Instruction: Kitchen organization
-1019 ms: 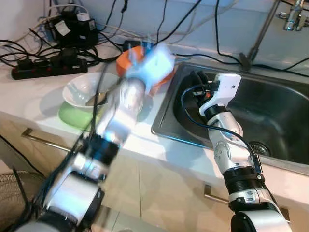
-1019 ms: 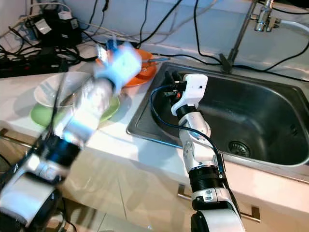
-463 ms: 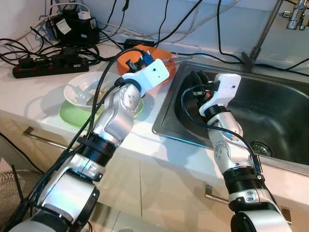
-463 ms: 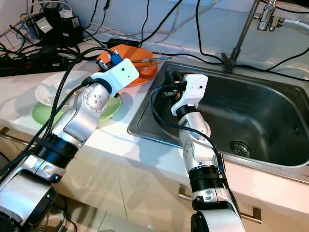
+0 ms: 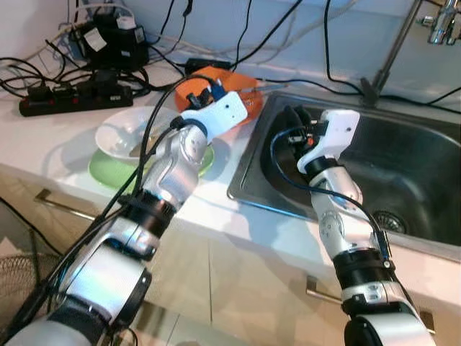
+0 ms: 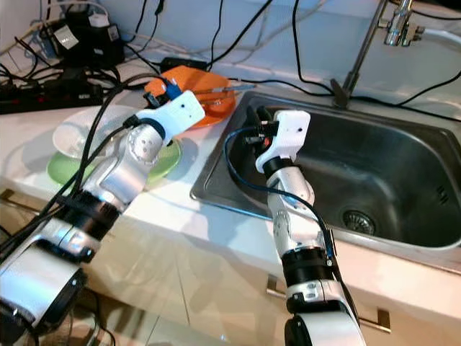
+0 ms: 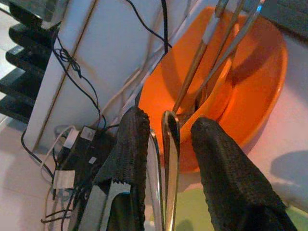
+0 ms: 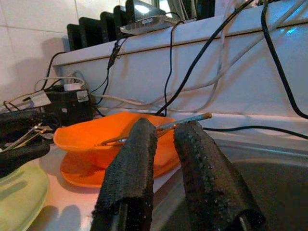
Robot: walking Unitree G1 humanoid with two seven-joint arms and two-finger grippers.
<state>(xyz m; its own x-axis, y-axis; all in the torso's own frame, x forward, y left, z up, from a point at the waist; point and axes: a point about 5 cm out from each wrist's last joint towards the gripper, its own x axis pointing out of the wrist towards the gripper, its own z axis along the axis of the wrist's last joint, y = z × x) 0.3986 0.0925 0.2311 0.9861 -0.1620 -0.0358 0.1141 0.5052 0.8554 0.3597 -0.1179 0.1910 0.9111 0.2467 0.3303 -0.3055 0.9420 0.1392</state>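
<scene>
While the left claw (image 7: 166,144) pinches thin metal utensils (image 7: 167,159) at the orange bowl's (image 5: 241,90) near rim, the right claw (image 8: 161,144) hangs over the sink's (image 5: 403,169) left edge.

Two bowls show: the orange one on an orange plate (image 6: 209,115) just left of the sink, and a white one (image 5: 126,133) on a green plate (image 5: 108,173) nearer the table's (image 5: 43,144) front edge. More utensils (image 7: 226,43) lean in the orange bowl. The right claw's fingers (image 8: 132,168) stand slightly apart, holding nothing. Open basin lies to its right; cables (image 5: 86,79) and a power strip (image 5: 72,97) crowd the far left.
</scene>
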